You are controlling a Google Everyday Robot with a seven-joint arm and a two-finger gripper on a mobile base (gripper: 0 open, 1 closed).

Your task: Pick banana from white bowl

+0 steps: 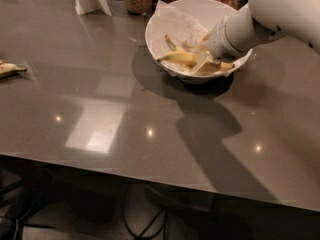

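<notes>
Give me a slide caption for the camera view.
Gripper in the white bowl, at the banana, on a grey table.

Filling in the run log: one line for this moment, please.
stage: pick | gripper: down inside white bowl, at banana | banana: lying in white bowl

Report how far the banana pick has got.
Done: the reach, the claw is down inside the bowl over the banana. In hand: the grasp, though a grip can't be confirmed. Left: lifting, since the banana lies in the bowl.
</notes>
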